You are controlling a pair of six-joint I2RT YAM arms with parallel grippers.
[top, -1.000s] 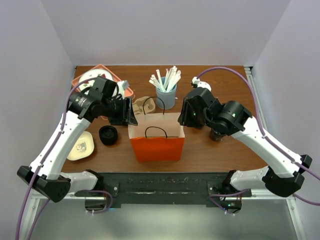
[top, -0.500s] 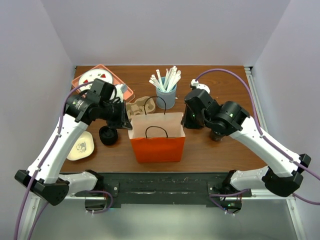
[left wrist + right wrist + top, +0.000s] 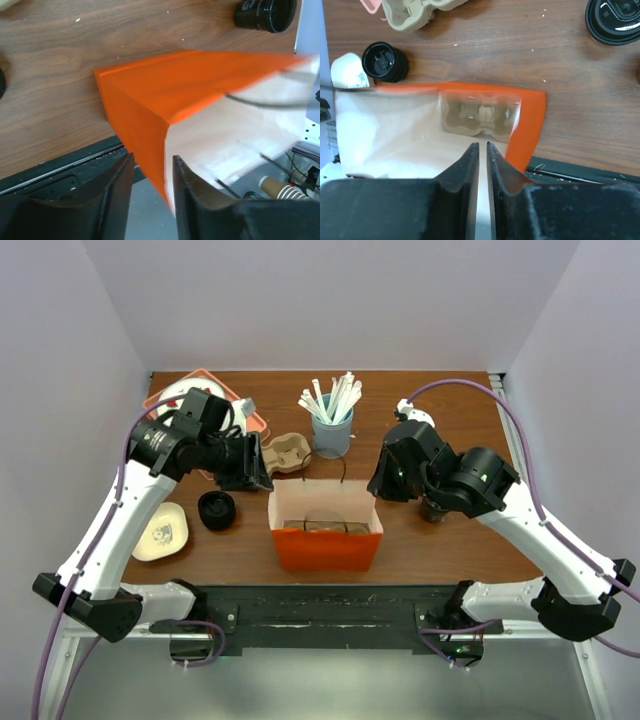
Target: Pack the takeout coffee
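Note:
The orange paper bag point(image 3: 325, 545) stands open at the table's front centre, and a cardboard cup carrier point(image 3: 322, 523) lies on its bottom. In the right wrist view the carrier point(image 3: 480, 116) shows inside the bag point(image 3: 530, 125). My right gripper point(image 3: 378, 485) is at the bag's right rim; its fingers point(image 3: 470, 160) are pinched on the thin paper wall. At the left rim, my left gripper point(image 3: 262, 480) stands open, with the bag's orange corner point(image 3: 145, 120) passing between its spread fingers point(image 3: 120, 175).
A second cardboard carrier point(image 3: 285, 452) lies behind the bag. A blue cup of straws point(image 3: 332, 432) stands at the back. A black lid point(image 3: 217, 510) and white dish point(image 3: 165, 530) lie left. A dark cup point(image 3: 435, 508) stands right, and a pink tray point(image 3: 190, 400) sits back left.
The bag's mouth has been pulled wide open and the bag shifted slightly right, so the carrier inside now shows. The right gripper moved right with the rim.

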